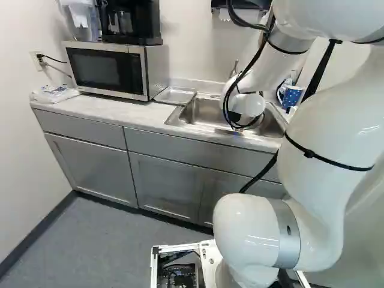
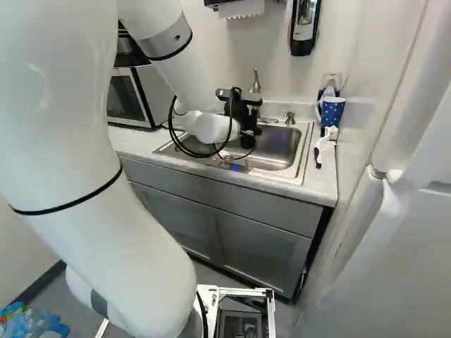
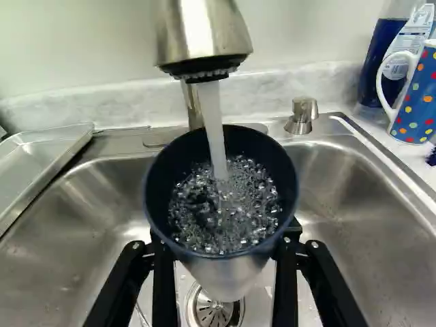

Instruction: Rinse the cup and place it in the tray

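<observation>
Two drinking vessels are counted: one silver metal cup with a dark inside (image 3: 223, 276) and one blue mug with coloured dots (image 3: 413, 102). One shallow silver metal tray (image 3: 51, 155), one stainless-steel sink (image 3: 61, 238) and one brushed-metal faucet (image 3: 201, 30) are seen. One silver-and-black microwave (image 1: 99, 69), one clear bottle of blue liquid (image 3: 383, 54) and three grey cabinet doors (image 1: 90, 168) are also shown.
</observation>
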You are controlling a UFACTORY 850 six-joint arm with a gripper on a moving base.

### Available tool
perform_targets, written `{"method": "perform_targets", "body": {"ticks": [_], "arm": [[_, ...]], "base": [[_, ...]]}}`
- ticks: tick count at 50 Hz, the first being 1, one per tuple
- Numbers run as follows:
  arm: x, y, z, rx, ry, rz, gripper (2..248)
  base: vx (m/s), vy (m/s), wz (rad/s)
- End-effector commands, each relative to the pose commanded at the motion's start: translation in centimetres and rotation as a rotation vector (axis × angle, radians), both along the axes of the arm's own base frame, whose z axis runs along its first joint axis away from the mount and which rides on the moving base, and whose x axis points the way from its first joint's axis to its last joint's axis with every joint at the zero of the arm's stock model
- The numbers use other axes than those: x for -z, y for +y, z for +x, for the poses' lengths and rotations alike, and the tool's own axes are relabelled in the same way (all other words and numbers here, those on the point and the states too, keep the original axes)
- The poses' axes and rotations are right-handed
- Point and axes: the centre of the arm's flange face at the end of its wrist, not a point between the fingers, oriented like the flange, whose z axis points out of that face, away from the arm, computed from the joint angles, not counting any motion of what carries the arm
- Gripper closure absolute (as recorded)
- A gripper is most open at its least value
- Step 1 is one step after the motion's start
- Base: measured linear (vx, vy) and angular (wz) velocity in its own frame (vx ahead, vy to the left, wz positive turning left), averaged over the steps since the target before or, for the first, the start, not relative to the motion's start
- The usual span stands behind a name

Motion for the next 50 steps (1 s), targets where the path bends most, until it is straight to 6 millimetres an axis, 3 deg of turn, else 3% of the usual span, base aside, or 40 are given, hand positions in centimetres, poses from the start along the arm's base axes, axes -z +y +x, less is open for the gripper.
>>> {"method": "perform_targets", "body": {"ticks": [50], "arm": [[0.0,7.0,2.3,-0.155,-0.001,0.0,126]], "base": [[0.0,0.0,0.0]]}}
